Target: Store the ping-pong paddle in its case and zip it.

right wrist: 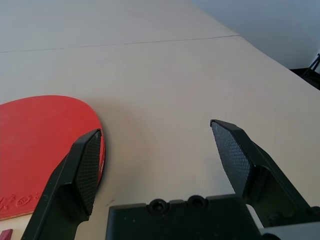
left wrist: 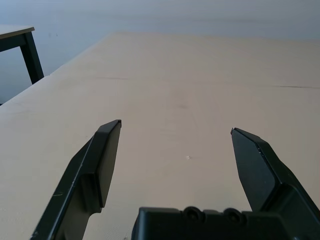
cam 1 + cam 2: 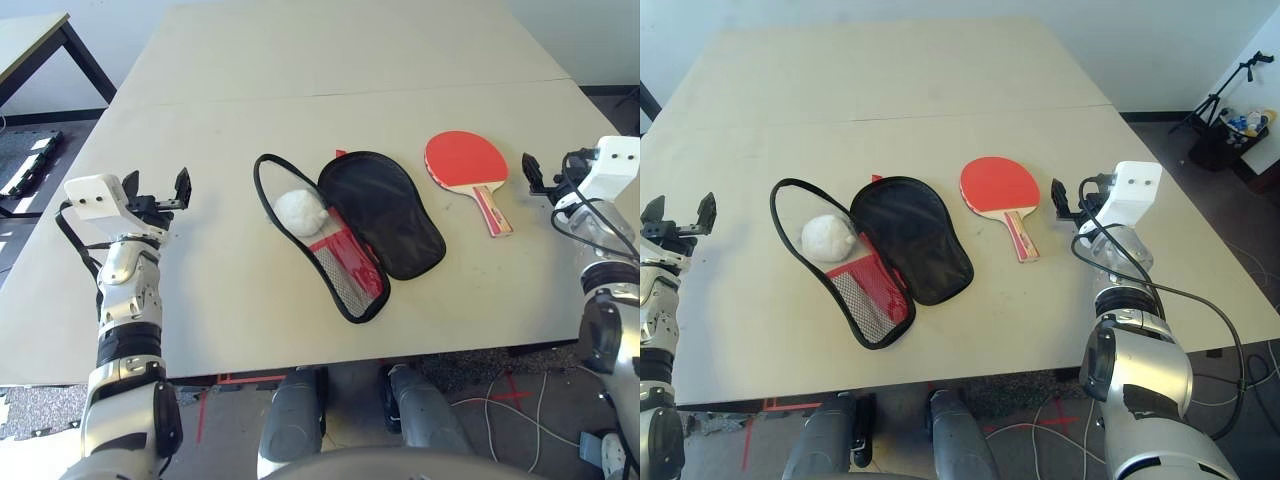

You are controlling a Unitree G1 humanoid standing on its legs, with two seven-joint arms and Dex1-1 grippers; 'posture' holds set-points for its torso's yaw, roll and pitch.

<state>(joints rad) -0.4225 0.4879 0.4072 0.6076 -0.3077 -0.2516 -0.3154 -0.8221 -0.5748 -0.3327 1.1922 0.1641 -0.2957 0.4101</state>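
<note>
While agape, right pincer (image 3: 1072, 203) flanks paddle (image 3: 1000, 188) — apart.

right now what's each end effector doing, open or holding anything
Left end effector: open, holding nothing, over bare table.
Right end effector: open, holding nothing, beside the ping-pong paddle.

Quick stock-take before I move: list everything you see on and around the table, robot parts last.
ping-pong paddle: one, red face, pale handle with red stripes; flat on the table, right of the case.
case: one, black with some red fabric and zipper edging; lying unzipped and spread open mid-table.
fluffy ball: one, whitish; resting in the open case's left half.
table: one, beige.
tripod: one, black; on the floor at far right.
left pincer: open, empty, left of the case.
right pincer: open, empty, beside the paddle's blade.
</note>
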